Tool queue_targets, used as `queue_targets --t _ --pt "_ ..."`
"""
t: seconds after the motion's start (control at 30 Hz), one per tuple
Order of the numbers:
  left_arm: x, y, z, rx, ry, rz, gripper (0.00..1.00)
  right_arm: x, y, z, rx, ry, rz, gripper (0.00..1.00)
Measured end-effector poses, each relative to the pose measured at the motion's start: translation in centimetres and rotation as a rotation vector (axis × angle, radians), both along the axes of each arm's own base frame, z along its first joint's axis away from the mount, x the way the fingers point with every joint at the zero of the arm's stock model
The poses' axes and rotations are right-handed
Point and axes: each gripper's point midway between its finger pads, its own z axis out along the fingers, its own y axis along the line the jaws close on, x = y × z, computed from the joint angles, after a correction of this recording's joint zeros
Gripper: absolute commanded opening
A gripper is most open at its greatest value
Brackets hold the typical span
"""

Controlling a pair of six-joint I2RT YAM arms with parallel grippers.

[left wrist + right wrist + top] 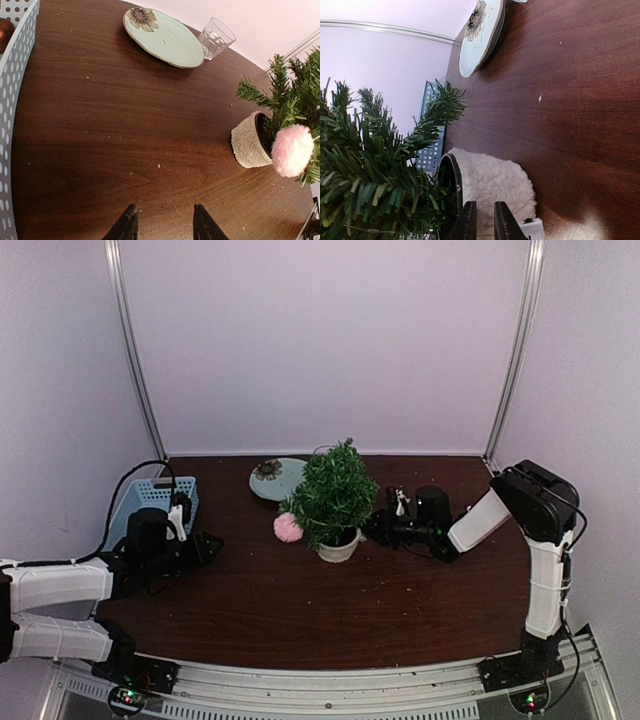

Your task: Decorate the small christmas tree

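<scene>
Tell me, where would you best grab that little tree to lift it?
Probably by the pot, not the branches of the tree: it stands upright, round and compact, while the needles are loose and bushy. Come in low from the right, closing across the pot's wall under the foliage; a pink pom-pom hangs on the left.

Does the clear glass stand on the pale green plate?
No, the clear glass stands upright on the table beside the pale green plate, not on it.
</scene>
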Motion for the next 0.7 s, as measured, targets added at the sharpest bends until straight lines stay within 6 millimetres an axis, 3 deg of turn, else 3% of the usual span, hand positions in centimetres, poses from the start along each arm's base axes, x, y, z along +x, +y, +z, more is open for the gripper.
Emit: queue_targets --t 0.33,0.7 --pt "-0.5 -0.2 -0.8 -0.024 0.015 0.012 0.36 -2.3 0.6 -1.1 -0.007 0.037 0.015 0.12" --pt "-0.7 -2.8 -2.7 -0.048 0.045 -0.012 0.36 -4.0 1.9 -0.8 -0.009 0.034 0.033 0.12"
